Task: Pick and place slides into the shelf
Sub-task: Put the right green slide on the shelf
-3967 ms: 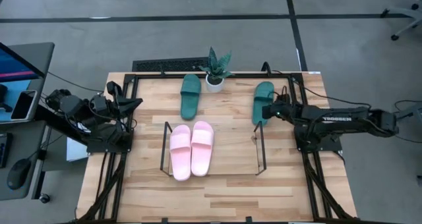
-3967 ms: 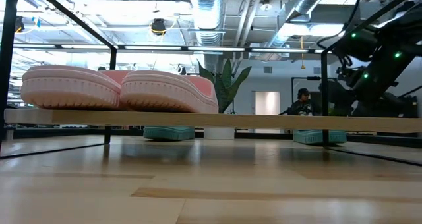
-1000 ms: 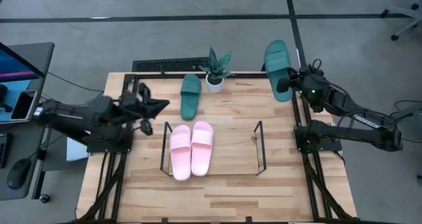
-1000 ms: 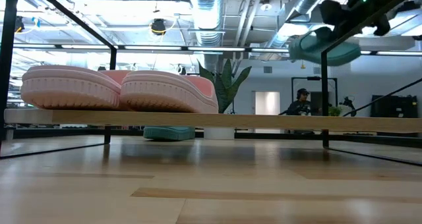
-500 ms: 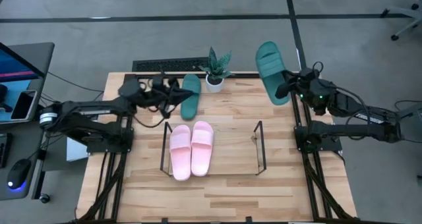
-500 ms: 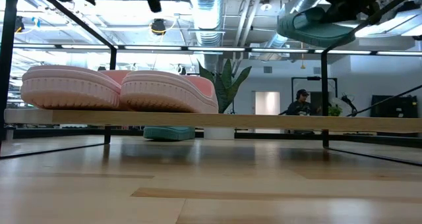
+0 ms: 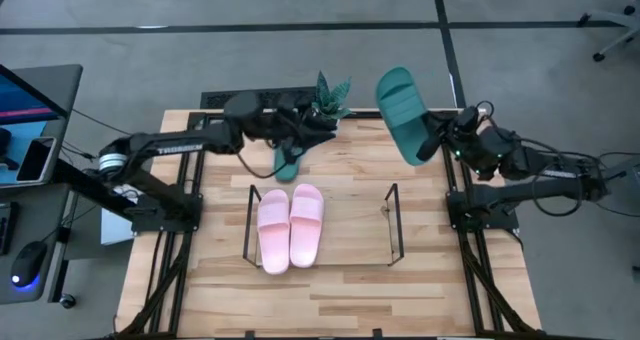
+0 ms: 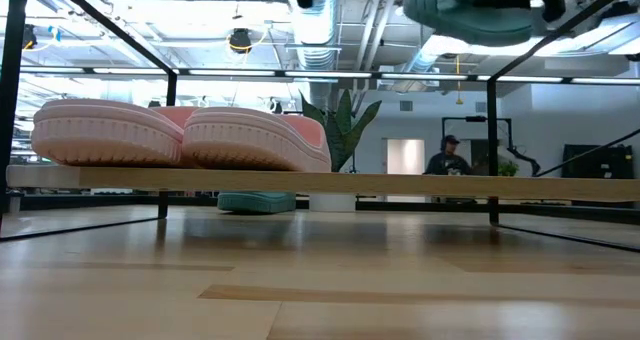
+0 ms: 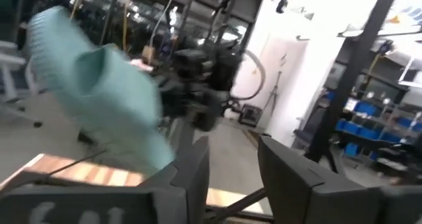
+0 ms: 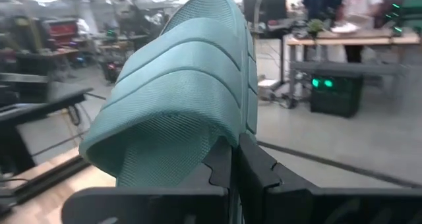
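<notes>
Two pale pink slides (image 7: 290, 227) lie side by side, soles down, on the left half of the shelf (image 7: 395, 225), whose board (image 8: 420, 186) shows in the low view. One dark green slide (image 7: 286, 164) rests sole down on the table by the far edge, partly under my left arm. My left gripper (image 7: 318, 130) hovers open above it, next to the potted plant. My right gripper (image 7: 431, 140) is shut on the other green slide (image 7: 398, 110), held high over the table's far right part. My right gripper pinches the green slide between its two fingers (image 10: 227, 161) at one long side (image 10: 245, 128), where the wide ribbed strap comes down. It reaches in roughly level from the table's right side. The slide is lifted clear, sole down and tilted, its far end angled toward the table's left.
A small potted plant (image 7: 327, 105) stands at the far edge between the two green slides. A black metal frame (image 7: 185, 280) edges the table. The shelf's right half (image 7: 355, 230) holds nothing. A person (image 8: 445, 158) stands in the room beyond.
My left gripper has swept from the table's left edge toward the right along the far side, ending over the green slide by the plant. My right gripper has raised its green slide and brought it a little toward the table's left, its far end swinging leftward.
</notes>
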### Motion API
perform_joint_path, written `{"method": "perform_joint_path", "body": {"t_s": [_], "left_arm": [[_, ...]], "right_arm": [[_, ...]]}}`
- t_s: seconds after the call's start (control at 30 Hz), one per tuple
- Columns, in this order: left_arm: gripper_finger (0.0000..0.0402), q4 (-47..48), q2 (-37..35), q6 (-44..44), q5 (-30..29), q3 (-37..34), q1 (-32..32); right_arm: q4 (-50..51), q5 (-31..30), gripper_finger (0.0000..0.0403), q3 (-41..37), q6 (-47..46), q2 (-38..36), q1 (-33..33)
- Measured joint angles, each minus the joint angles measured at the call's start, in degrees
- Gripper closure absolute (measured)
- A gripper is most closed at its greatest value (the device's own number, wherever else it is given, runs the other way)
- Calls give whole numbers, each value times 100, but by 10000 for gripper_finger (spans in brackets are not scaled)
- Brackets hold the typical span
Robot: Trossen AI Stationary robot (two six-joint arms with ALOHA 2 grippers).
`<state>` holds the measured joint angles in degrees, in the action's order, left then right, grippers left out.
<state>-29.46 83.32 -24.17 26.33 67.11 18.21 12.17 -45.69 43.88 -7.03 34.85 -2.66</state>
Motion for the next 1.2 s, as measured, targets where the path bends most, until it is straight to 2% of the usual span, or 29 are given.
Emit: {"method": "perform_joint_path", "body": {"t_s": [0.37, 0.63, 0.83, 1.03, 1.2], "left_arm": [[271, 1159, 784, 161, 717, 1658, 578], [271, 1792, 1364, 129, 1562, 2684, 748], [266, 2793, 1718, 189, 2238, 3421, 887], [236, 3637, 1723, 632, 2129, 3765, 1083], [211, 3916, 1719, 726, 1703, 3836, 1317]], "right_arm": [[-608, -409, 403, -2, 635, 280, 822], [-861, -523, 403, -2, 765, 595, 979], [-933, -551, 403, -2, 762, 710, 979], [-932, -549, 403, -2, 797, 710, 979], [-1112, -553, 403, -2, 967, 710, 1100]]}}
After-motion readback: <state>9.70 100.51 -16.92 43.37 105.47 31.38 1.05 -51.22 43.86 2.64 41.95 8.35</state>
